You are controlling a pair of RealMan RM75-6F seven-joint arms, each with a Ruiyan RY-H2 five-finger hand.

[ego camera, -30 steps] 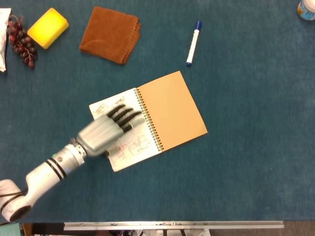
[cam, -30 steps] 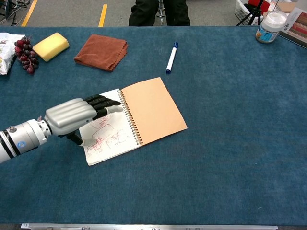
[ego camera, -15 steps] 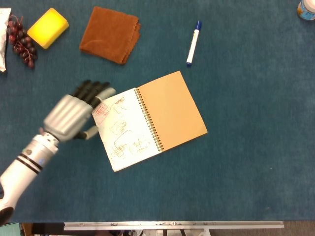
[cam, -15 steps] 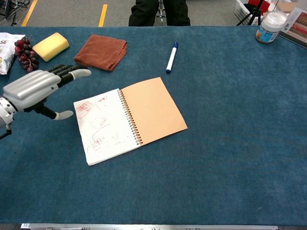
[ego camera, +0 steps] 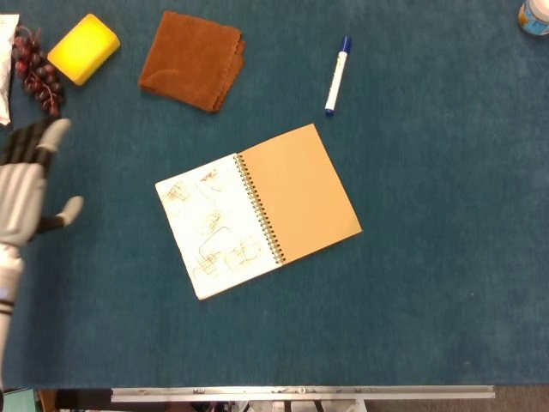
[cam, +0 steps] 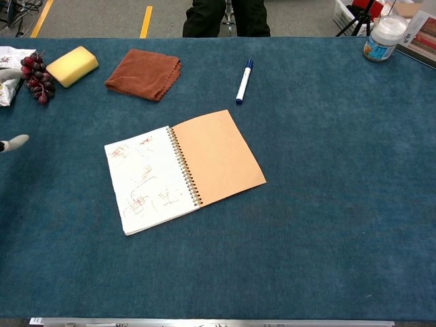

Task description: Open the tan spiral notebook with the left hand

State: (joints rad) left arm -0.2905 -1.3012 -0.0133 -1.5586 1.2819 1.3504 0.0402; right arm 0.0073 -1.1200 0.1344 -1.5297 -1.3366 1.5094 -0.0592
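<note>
I have drawn my left hand (ego camera: 24, 184) off the page, fingers spread and empty, leaving the tan spiral notebook (ego camera: 257, 211) well right of them, open flat, spine running diagonally.

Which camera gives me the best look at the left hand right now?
The head view: the left hand shows at the frame's left edge, fingers spread, holding nothing, clear of the notebook. The chest view catches only fingertips at its left border.
</note>
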